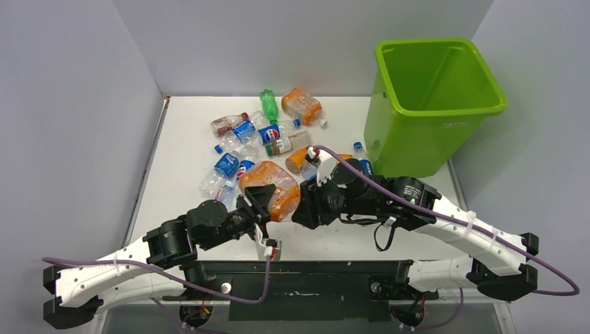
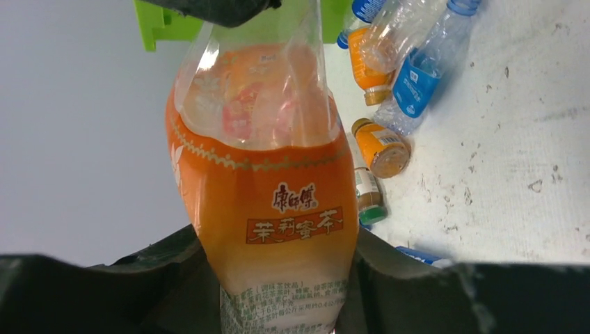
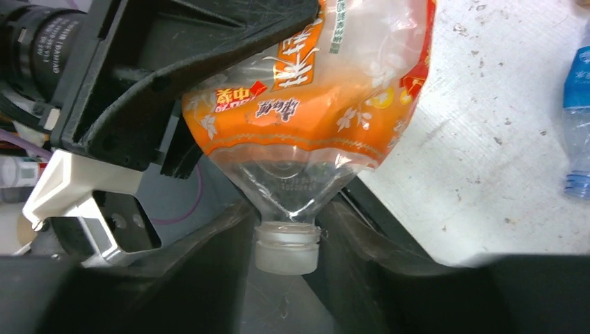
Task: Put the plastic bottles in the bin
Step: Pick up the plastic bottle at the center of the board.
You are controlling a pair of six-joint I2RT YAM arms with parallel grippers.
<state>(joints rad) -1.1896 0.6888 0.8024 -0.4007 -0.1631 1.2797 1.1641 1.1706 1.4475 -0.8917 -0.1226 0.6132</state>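
Handover: left pincer (image 1: 261,205) and right pincer (image 1: 303,206) both gripped the orange bottle (image 1: 273,183) — next apparently required one releasing, then bin (image 1: 407,142).

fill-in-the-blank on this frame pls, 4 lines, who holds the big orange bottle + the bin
1. The large orange bottle is gripped by ___ grippers at once.
2. The right gripper pinches its ___ end, cap towards the wrist camera.
3. The bin is lime ___.
4. The bin stands at the far ___ corner of the table.

Missing words: both; neck; green; right
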